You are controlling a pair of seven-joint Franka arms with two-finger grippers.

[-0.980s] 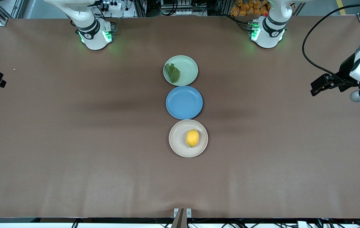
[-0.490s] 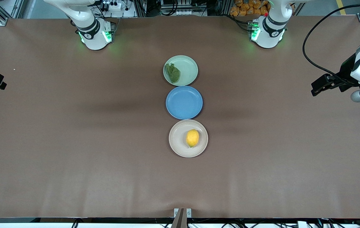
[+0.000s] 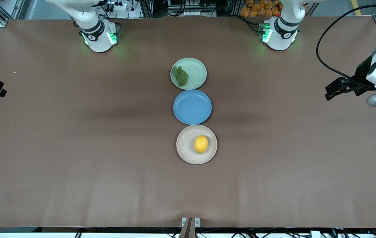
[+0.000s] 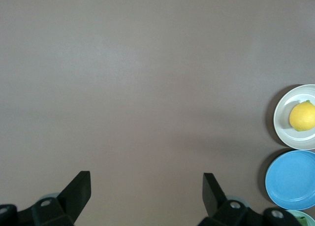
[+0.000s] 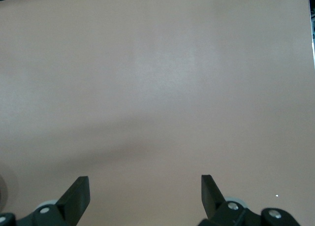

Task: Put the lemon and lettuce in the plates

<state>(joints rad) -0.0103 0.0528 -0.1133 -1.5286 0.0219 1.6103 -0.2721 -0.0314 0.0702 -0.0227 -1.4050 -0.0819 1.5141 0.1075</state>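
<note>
Tools first: the left tool (image 4: pixel 146 186) hangs over bare counter (image 3: pixel 75 165) at the left arm's end, fingers spread wide with nothing between them. The right tool (image 5: pixel 145 189) is the same deal over the right arm's end, wide open and holding nothing; in the front view it only pokes in at the edge.

Both sit well apart from the stuff in the middle of the counter. Roughly halfway between the two tools, three plates run in a line, rims just about touching. The mint green plate (image 3: pixel 196 71) is closest to the robot bases, with the lettuce (image 3: pixel 180 76) lying in it toward the right arm's side. Next comes the blue plate (image 3: pixel 192 106), nothing in it. Nearest the front camera is the beige plate (image 3: pixel 184 145), with the lemon (image 3: pixel 201 144) in it, a bit off centre.
</note>
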